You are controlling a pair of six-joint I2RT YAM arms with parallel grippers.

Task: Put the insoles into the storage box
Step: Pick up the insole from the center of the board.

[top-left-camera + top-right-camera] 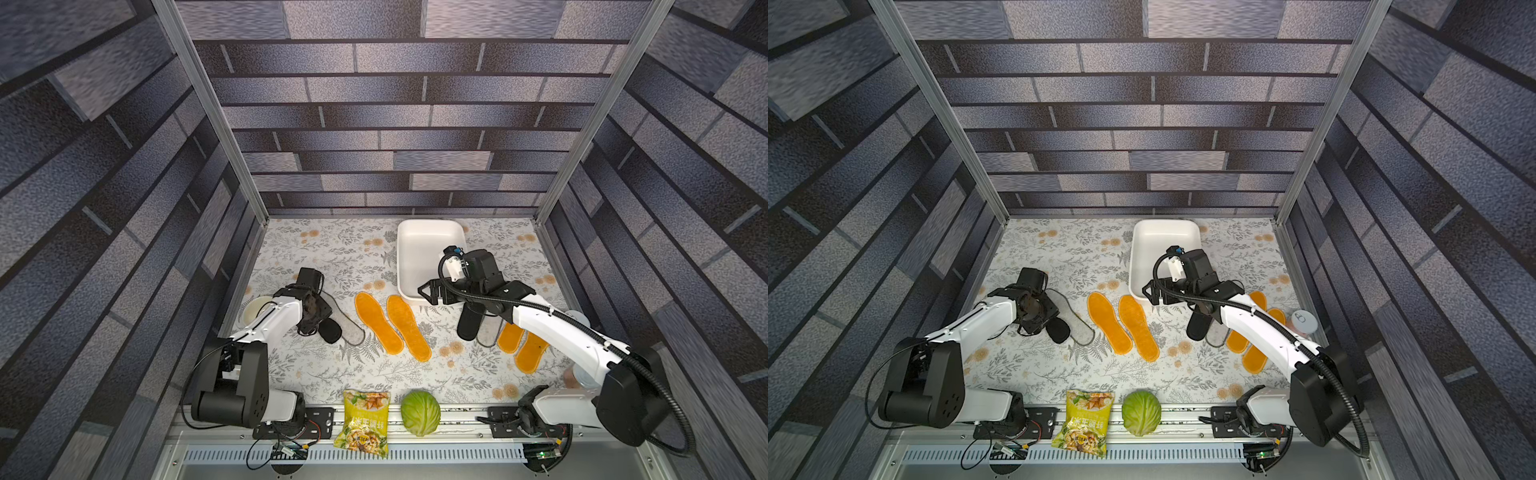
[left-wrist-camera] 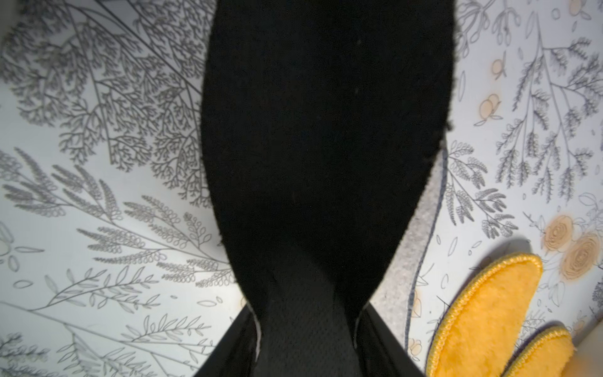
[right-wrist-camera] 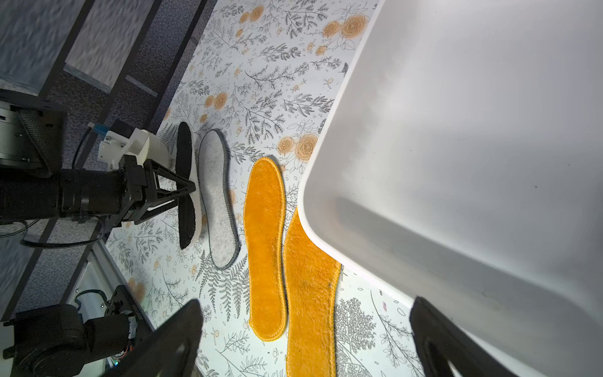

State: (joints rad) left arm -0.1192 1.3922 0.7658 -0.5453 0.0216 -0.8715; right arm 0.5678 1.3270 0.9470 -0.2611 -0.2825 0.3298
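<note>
**Black insole pinched; box empty**

The L gripper (image 3: 187, 192) is clamped on a black insole (image 2: 326, 130) at approx. mid-length, w/ the pad folded narrow between the jaws. In the right wrist view the insole is tipped up on one long edge. Whether its ends are clear of the mat can't be told from here. The R gripper (image 3: 306, 302) is held w/ jaws spread wide and nothing between them, above the box's near corner.

The box (image 1: 430, 223) is seen empty in both top views. None of the eight insoles is inside it. On the L arm's side of the box lie the gripped black insole, a grey insole (image 3: 217, 196) just beside it, and an orange pair (image 3: 266, 244) closer to the box, one of them reaching under the box's corner in the right wrist view. On the R arm's side of the box, under that arm, a 2nd black insole (image 1: 469, 322), a grey one and two more orange ones are partly covered.

Step in hand, as judged: lift and carry to the box.

- The insole should be raised straight up first, so the grey insole isn't dragged along.
- The pad is limp and its ends will droop, so enough height is needed to clear the box wall.
- It should be turned lengthwise w/ the box and laid to one side, so room is left for the rest.
- The R gripper is best moved off the box's corner before the carry, to avoid a clash.
</note>
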